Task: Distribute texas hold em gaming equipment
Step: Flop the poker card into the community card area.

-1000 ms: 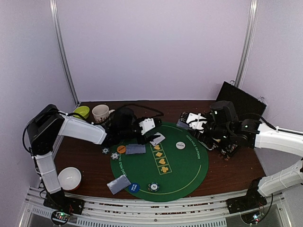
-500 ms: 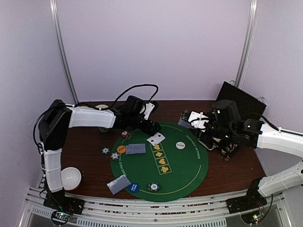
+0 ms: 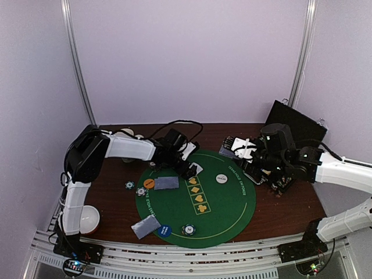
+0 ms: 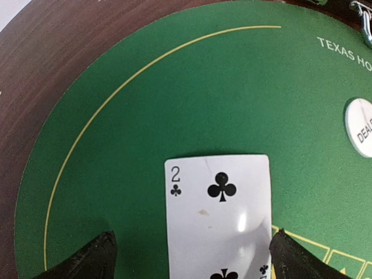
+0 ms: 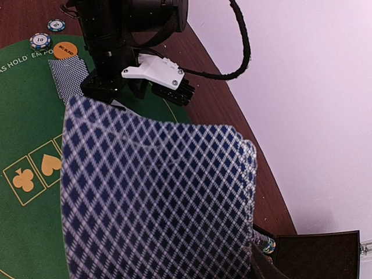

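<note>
Since a second ago, the left arm has stretched farther across the round green mat (image 3: 226, 215), and the left gripper (image 3: 189, 168) now stands wide open, its fingers either side of the two of clubs (image 4: 220, 221) without clasping it. That card lies flat and face up on the mat's far middle part; its long axis runs along the gripper's reach, the "2" corner away from the wrist camera. From above, the gripper hides most of it.

Nearby lie a face-down card (image 3: 166, 182), the orange button (image 3: 149, 183) and the white dealer button (image 3: 221, 178). Another face-down card (image 3: 145, 226), the blue button (image 3: 164, 230) and a chip (image 3: 188, 229) sit at the near edge.

The right gripper (image 3: 247, 152) is clamped on the deck (image 5: 157, 203), held above the mat's right side.

The table (image 3: 279, 215) is dark brown wood; the walls are pale lilac.
</note>
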